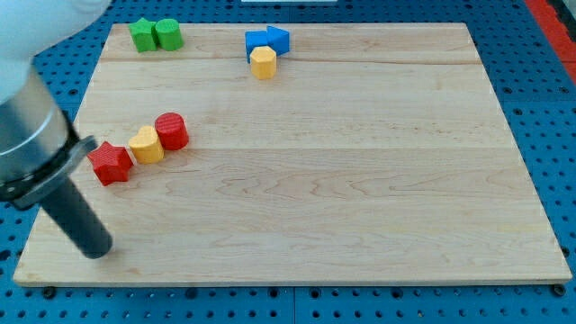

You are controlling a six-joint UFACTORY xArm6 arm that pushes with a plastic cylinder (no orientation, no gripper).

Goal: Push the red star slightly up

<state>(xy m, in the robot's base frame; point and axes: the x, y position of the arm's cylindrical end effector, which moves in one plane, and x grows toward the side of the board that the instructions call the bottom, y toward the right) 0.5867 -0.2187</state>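
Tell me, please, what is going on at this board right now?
A robot arm's rod is working on a wooden board. My tip sits below the red star, toward the view's bottom, not touching it. A yellow heart and red cylinder line up beside the star.

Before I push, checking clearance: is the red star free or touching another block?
Touching: the red star abuts the yellow heart on its upper right. My tip sits below it, apart.

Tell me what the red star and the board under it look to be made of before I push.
Red star: looks like matte moulded or printed plastic, uniform colour, no grain; could be painted wood. Board: pale wood, visible grain lines and plank seams, smooth low-sheen finish. My tip sits below the star, slightly to the view's left, not touching it.
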